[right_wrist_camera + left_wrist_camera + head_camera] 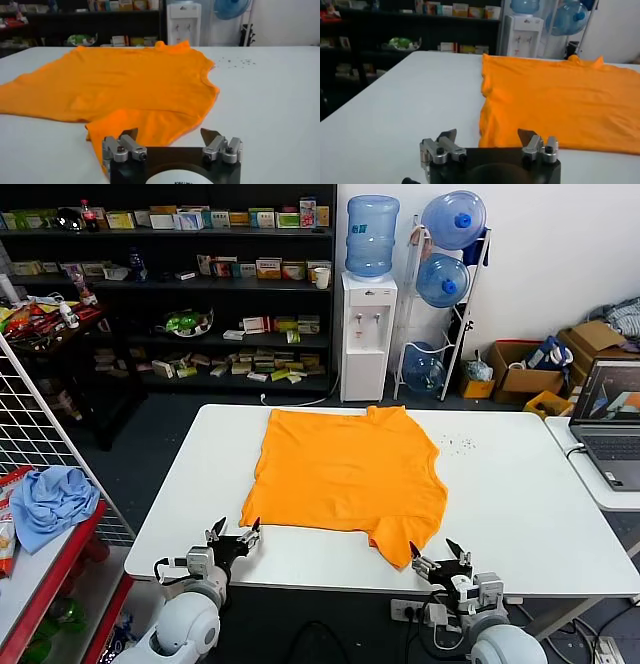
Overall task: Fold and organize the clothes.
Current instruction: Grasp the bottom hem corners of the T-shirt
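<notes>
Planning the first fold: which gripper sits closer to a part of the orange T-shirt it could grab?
Right. The open right gripper sits just beside the T-shirt's near sleeve, almost touching. The open left gripper waits by the table's near edge, close to the T-shirt's hem.

A lab or storeroom: dark shelves [200, 274] of boxed goods, a water dispenser [367, 334] beside spare bottles [443, 279], cardboard boxes [530, 369], a laptop [612, 424] on a side table
</notes>
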`<state>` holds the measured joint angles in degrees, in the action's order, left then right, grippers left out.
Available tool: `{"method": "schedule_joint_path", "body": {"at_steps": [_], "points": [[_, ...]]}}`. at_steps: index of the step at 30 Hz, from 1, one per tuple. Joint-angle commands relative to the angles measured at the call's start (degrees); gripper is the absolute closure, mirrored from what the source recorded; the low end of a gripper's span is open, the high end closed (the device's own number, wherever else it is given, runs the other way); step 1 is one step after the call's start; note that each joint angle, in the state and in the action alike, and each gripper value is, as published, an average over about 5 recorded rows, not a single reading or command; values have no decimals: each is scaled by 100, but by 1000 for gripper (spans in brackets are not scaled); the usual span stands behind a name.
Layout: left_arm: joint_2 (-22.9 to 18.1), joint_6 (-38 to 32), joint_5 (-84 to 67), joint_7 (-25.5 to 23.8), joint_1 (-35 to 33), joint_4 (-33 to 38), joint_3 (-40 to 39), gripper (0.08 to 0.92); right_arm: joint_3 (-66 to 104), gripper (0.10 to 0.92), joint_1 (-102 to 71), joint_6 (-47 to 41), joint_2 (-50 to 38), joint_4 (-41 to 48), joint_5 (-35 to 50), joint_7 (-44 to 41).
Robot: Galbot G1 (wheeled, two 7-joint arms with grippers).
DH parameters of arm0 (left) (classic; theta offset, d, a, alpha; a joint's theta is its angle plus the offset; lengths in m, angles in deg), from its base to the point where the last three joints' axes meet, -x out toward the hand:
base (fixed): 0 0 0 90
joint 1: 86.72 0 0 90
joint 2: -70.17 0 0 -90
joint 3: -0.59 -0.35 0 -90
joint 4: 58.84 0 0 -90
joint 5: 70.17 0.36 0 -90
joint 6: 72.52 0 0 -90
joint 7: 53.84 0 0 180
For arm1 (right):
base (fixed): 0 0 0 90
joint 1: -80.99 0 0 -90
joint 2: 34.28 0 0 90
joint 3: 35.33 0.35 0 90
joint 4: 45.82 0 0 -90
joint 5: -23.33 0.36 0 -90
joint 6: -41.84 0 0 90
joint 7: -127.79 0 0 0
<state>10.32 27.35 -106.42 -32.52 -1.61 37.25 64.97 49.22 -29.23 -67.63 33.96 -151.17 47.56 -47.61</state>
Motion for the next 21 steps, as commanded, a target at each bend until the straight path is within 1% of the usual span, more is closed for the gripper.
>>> {"method": "schedule_joint_path", "body": {"at_steps": [1,14,17,19,21], "points": [[-39,-37,579,-187,54,-122,-4,177,-21,203,25,-13,17,40,58,59],[-112,270,561,-172,189,-348,0,177,-232,203,299,-71,236,504,21,223],[-114,302,540,-178,170,-378,13,178,-285,244,355,-79,274,563,18,258],[-108,304,533,-189,149,-373,22,197,-313,303,396,-77,305,594,17,280],[-93,306,526,-199,121,-348,30,242,-335,355,425,-72,332,611,13,300]]}}
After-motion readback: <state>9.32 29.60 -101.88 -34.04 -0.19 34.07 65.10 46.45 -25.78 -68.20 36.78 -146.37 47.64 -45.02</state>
